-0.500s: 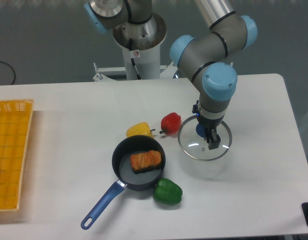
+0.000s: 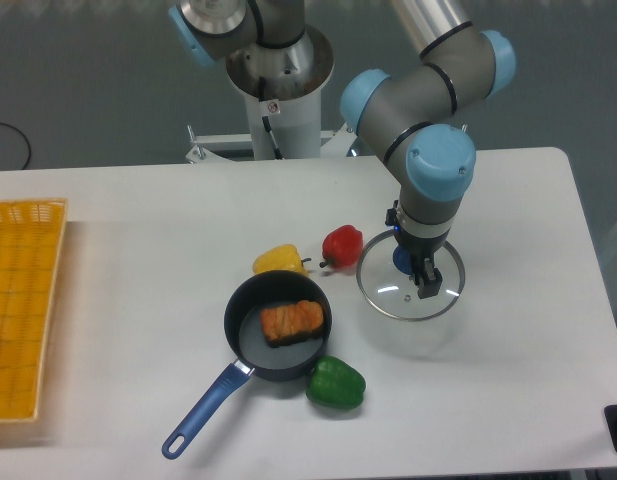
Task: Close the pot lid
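Tool [image 2: 410, 252] low over the clear lid [image 2: 386, 294], tips downward, fingers apart, released.

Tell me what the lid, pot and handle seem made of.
Lid: clear, smooth glass or perhaps plastic; the table shows through it. Pot: probably metal with a dark coating, judging by its even dark surface. Handle: smooth blue, plastic or painted.
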{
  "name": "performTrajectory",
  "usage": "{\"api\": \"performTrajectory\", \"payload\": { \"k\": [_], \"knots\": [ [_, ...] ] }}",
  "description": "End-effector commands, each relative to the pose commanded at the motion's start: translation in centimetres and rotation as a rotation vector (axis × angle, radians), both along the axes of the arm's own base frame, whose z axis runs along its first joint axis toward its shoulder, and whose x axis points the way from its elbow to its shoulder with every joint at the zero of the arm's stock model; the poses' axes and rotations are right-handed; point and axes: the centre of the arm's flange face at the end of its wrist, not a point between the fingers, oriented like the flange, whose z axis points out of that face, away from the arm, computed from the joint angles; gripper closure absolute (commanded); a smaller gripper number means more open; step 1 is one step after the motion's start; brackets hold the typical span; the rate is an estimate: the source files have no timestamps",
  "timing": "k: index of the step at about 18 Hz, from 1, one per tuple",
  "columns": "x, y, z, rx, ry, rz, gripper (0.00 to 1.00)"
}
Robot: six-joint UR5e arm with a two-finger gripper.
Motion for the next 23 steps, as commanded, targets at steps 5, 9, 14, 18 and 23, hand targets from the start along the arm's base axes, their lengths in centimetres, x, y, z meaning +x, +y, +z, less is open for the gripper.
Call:
{"api": "performTrajectory", "payload": {
  "k": [5, 9, 14, 18, 23],
  "knots": [
    [0.7, 0.8, 1.6, -0.012, -0.016, 0.029, 0.40],
    [2.7, 2.9, 1.9, -0.017, -0.019, 0.066, 0.40],
    [5.6, 5.4, 1.8, -0.023, -0.024, 0.103, 0.40],
    [8.1, 8.3, 2.4, -0.013, -0.011, 0.139, 0.40],
    [10.1, 11.1, 2.0, 0.004, -0.024, 0.181, 0.40]
  ]
}}
